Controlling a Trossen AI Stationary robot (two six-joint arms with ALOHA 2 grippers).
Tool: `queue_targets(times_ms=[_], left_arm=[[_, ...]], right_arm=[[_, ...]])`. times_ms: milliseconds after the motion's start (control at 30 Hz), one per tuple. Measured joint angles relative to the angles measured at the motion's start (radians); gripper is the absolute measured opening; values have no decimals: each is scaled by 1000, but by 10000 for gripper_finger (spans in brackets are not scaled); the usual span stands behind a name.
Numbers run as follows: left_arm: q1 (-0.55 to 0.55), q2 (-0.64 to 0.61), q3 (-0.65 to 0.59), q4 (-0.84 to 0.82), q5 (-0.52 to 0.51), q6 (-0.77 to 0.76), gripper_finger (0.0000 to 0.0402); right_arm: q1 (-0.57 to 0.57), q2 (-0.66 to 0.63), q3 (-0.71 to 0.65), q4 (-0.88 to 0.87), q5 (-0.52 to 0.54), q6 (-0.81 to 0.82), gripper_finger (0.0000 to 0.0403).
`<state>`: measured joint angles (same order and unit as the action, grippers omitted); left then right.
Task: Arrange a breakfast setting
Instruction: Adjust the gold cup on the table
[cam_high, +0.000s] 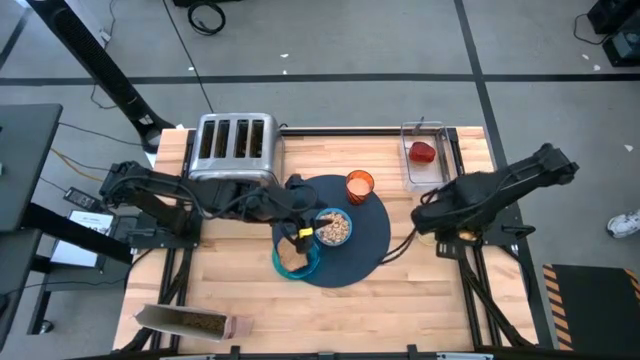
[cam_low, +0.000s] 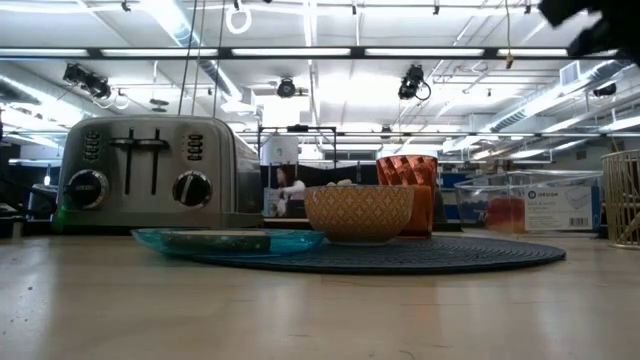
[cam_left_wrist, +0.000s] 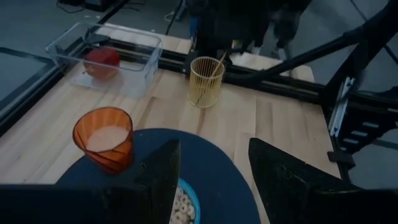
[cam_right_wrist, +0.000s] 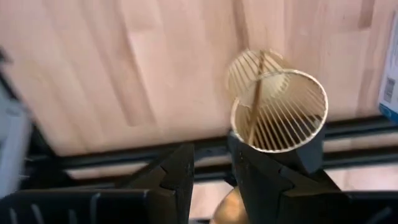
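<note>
So the left gripper (cam_high: 300, 222) sits right over the teal plate (cam_high: 296, 262) from above, hiding part of it and the toast (cam_high: 291, 256). The cereal bowl (cam_left_wrist: 185, 204) is mostly blocked by the fingers (cam_left_wrist: 163, 180) in the left wrist view and cut off at the edge. From table height the clear bin (cam_low: 525, 203) only shows a reddish blur inside. The right gripper (cam_high: 428, 213) is too dark to make out from overhead.
</note>
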<state>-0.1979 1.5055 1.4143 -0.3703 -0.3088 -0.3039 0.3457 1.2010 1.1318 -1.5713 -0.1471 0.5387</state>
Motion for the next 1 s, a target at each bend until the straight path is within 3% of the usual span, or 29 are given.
queue_targets(times_ms=[233, 567, 1000], left_arm=[[-8, 0, 0, 11, -1, -28, 199], [-20, 0, 0, 11, 0, -44, 199], [-20, 1, 0, 15, 0, -43, 199]], right_arm=[[-15, 98, -141, 1, 5, -75, 120], [-15, 143, -166, 1, 50, -122, 120], [-15, 189, -248, 0, -59, -109, 120]])
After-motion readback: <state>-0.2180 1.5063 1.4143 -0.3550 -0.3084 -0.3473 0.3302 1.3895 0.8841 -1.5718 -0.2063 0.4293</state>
